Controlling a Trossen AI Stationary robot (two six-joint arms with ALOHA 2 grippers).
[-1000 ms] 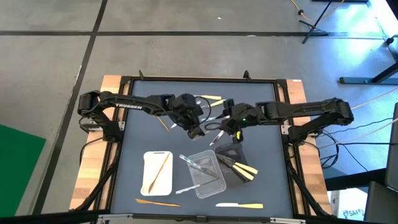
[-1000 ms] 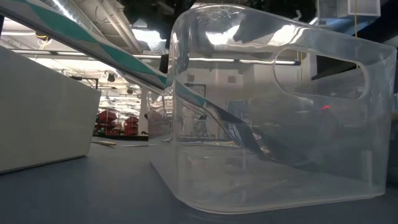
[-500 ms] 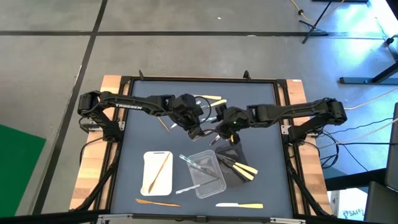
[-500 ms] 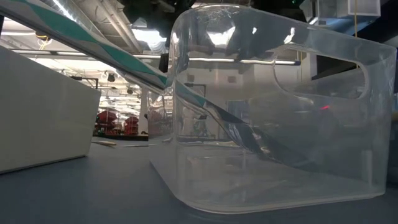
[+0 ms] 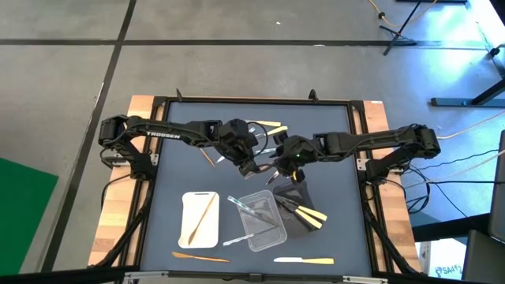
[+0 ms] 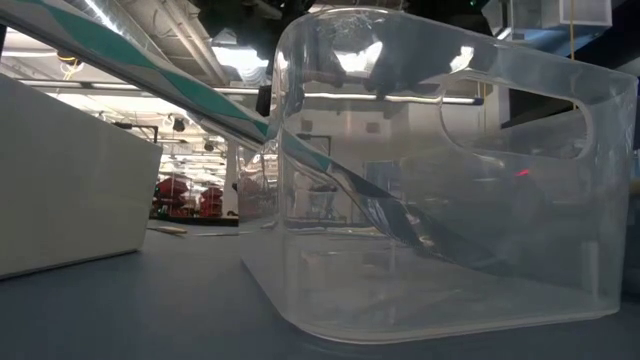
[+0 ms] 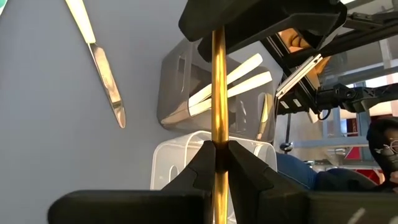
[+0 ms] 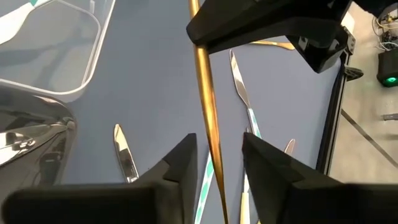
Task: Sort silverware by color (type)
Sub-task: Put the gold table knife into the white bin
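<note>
My left gripper (image 5: 249,162) (image 7: 217,148) is shut on a thin golden-brown utensil (image 7: 218,93) over the table's middle. My right gripper (image 5: 282,162) (image 8: 214,152) is open. Its fingers stand on either side of the same utensil (image 8: 208,93) with a gap on each side. A white tray (image 5: 200,217) holds a wooden piece. Teal-and-white pieces lie in the clear tray (image 5: 262,219), and the black tray (image 5: 293,203) holds cream pieces. Loose utensils lie near the far edge (image 5: 270,126) and the near edge (image 5: 202,256) (image 5: 304,260). My left gripper pinches the golden-brown utensil's shaft (image 7: 218,134) between its two fingertips. The utensil sticks out past the fingers toward my right gripper, roughly level and lifted clear of the table.
A silvery knife (image 7: 102,62) lies on the dark mat beside the black tray (image 7: 180,81). More silvery pieces (image 8: 239,87) (image 8: 124,155) lie under my right gripper. In the low view the clear tray (image 6: 440,200) fills the picture. A person (image 7: 384,143) sits beyond the table.
My right gripper has moved down slightly beside my left gripper, and its open fingers now stand around the held utensil. My left gripper has kept still with the utensil.
</note>
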